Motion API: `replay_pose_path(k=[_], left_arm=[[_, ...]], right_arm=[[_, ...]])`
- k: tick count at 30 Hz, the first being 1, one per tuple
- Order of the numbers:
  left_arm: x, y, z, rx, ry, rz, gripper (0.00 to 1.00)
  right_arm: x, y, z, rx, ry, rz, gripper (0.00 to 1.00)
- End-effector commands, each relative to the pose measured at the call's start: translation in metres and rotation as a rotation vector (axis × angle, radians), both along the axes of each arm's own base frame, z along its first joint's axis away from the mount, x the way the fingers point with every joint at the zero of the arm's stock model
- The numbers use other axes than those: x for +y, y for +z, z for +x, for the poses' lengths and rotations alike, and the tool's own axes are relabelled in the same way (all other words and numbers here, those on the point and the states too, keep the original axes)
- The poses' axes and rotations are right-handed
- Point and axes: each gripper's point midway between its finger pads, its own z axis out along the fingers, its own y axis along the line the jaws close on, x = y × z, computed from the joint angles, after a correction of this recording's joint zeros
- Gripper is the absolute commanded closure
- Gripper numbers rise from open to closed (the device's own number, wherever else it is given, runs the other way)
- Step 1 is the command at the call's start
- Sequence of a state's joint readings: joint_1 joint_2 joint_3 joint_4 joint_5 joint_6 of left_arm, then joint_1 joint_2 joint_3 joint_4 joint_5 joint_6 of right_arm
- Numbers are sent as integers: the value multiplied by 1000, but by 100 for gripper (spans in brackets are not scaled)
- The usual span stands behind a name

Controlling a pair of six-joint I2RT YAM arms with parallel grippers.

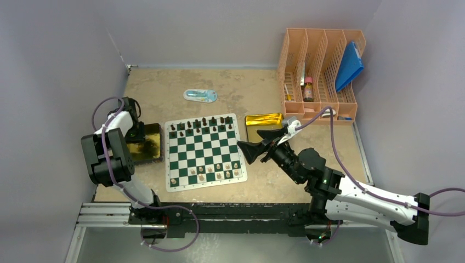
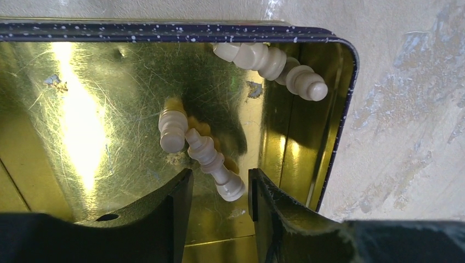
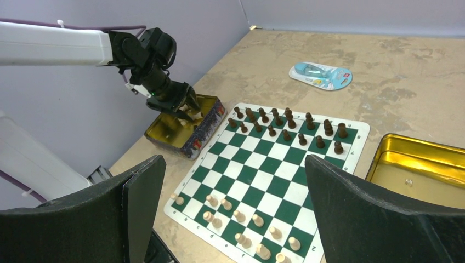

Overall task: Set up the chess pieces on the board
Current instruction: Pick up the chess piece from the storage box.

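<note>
Left gripper: parted; you see it straddle a lying cream chess piece, perhaps touching, in the gold tin left of the green-and-white checkered board.
Right gripper: spread wide, right of board.

Pale lilac walls box in my mottled tan tabletop on three sides; a peach plastic file rack stands at its far right corner.
</note>
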State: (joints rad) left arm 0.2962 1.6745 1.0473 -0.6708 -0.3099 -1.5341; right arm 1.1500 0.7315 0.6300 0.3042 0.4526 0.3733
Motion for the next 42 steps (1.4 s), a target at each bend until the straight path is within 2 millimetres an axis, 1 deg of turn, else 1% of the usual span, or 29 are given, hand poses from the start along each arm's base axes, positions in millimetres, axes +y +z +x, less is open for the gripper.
replay_pose_path(k=[1, 6, 11, 16, 20, 23, 26, 27, 29, 31, 34, 37, 39, 42], left_arm=[[0, -2, 1, -5, 23, -22, 60], [-2, -6, -2, 11, 27, -33, 60], [-7, -12, -9, 39, 40, -59, 64], [-11, -14, -12, 39, 33, -74, 68], [-17, -17, -16, 36, 29, -100, 69], [-22, -21, -20, 41, 38, -127, 75], [-24, -19, -21, 47, 38, -134, 85], [-24, -17, -22, 47, 38, -132, 86], [-22, -10, -21, 42, 33, -121, 88], [-19, 3, -20, 19, 26, -101, 88], [-16, 22, -21, -22, 19, -65, 88], [-10, 45, -24, -70, 15, -11, 89], [-5, 63, -24, -112, -5, 35, 89], [1, 93, -22, -190, -54, 113, 90]], right_arm=[[-3, 41, -1, -45, -5, 106, 1], [-4, 43, -1, -41, -5, 114, 1], [-6, 46, -3, -41, -2, 125, 1], [-7, 46, -4, -33, -2, 134, 1], [-9, 45, -5, -26, -1, 136, 1], [-11, 48, -6, -27, -2, 152, 1], [-14, 50, -7, -28, -2, 160, 1], [-15, 51, -7, -28, -2, 164, 1], [-16, 52, -7, -27, -5, 169, 1], [-17, 52, -8, -22, -3, 176, 1], [-11, 45, -12, -15, 32, 164, 1], [-7, 38, -10, 9, 31, 140, 1], [-3, 37, -9, 27, 32, 133, 1], [2, 36, -9, 46, 40, 129, 1]])
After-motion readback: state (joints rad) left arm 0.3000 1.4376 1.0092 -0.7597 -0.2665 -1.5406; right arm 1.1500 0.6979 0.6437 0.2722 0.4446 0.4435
